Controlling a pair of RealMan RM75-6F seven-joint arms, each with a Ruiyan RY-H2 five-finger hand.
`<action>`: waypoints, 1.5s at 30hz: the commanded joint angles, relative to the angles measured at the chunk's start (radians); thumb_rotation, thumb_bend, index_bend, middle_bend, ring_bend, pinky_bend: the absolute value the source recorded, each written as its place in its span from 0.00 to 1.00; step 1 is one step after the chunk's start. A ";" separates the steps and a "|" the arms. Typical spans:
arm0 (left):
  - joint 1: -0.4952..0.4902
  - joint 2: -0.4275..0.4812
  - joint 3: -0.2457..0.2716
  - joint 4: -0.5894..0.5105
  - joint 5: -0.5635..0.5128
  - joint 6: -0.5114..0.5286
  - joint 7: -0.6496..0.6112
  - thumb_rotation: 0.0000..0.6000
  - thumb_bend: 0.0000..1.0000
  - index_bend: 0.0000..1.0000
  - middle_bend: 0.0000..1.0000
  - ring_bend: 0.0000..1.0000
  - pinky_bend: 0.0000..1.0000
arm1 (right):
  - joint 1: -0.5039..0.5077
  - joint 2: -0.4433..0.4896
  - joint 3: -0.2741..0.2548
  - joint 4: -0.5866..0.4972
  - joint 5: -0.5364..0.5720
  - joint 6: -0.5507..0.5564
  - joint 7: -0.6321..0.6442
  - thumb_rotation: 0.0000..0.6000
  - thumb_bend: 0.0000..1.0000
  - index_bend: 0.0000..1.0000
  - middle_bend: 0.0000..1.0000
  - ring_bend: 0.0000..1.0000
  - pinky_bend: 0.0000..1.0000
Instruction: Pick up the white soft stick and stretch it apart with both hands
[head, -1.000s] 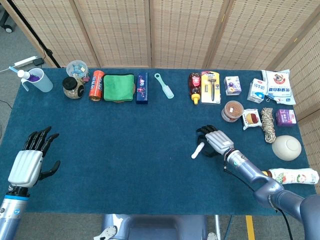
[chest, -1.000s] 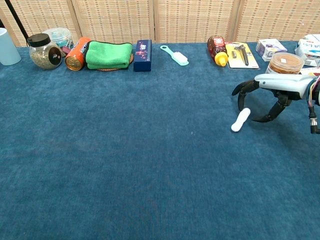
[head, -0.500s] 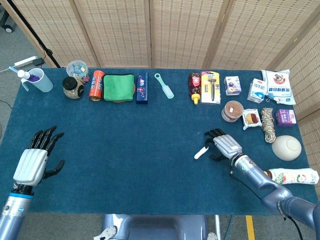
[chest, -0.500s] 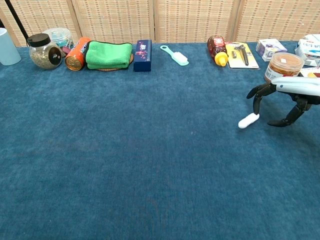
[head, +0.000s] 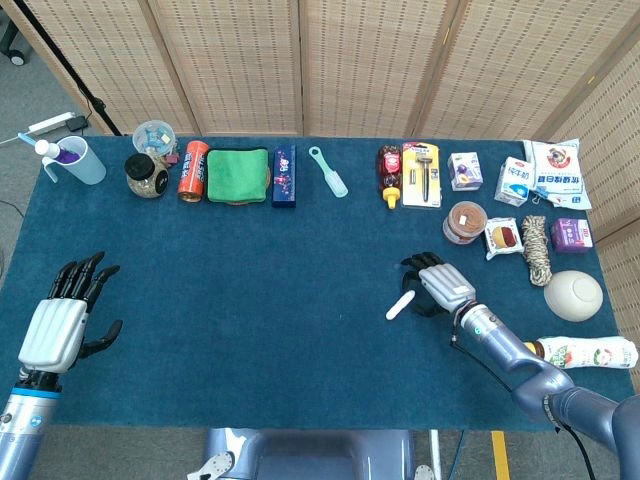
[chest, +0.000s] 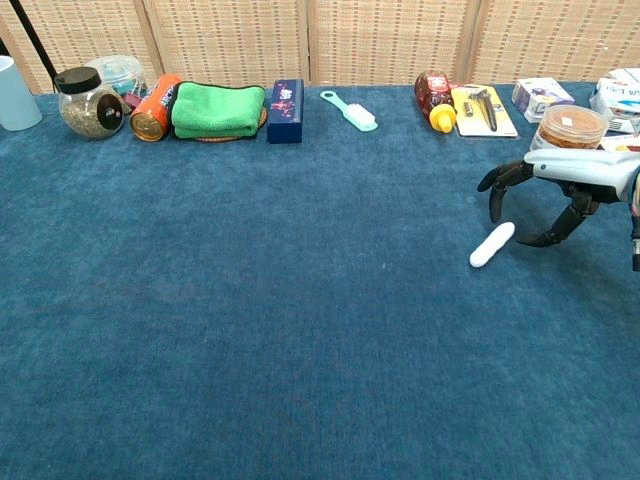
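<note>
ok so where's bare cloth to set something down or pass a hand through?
The wide blue tablecloth is bare from the left hand across to the white soft stick beside the right hand. The back row is crowded, from the green folded towel to the red sauce bottle, and so is the right edge around the brown-lidded jar.
</note>
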 joint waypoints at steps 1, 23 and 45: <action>0.000 0.000 0.000 0.000 -0.001 0.000 0.000 1.00 0.31 0.15 0.01 0.03 0.00 | 0.007 -0.009 -0.006 0.022 -0.008 -0.006 0.008 1.00 0.36 0.40 0.14 0.07 0.00; 0.001 -0.002 -0.005 0.009 -0.015 0.004 0.001 1.00 0.31 0.15 0.01 0.03 0.00 | 0.020 -0.057 -0.018 0.092 -0.021 0.000 0.057 1.00 0.36 0.48 0.19 0.08 0.00; -0.073 -0.035 -0.008 0.023 -0.003 -0.102 0.028 1.00 0.31 0.16 0.01 0.06 0.00 | -0.057 -0.010 0.071 -0.041 0.124 0.082 -0.061 1.00 0.36 0.55 0.25 0.14 0.00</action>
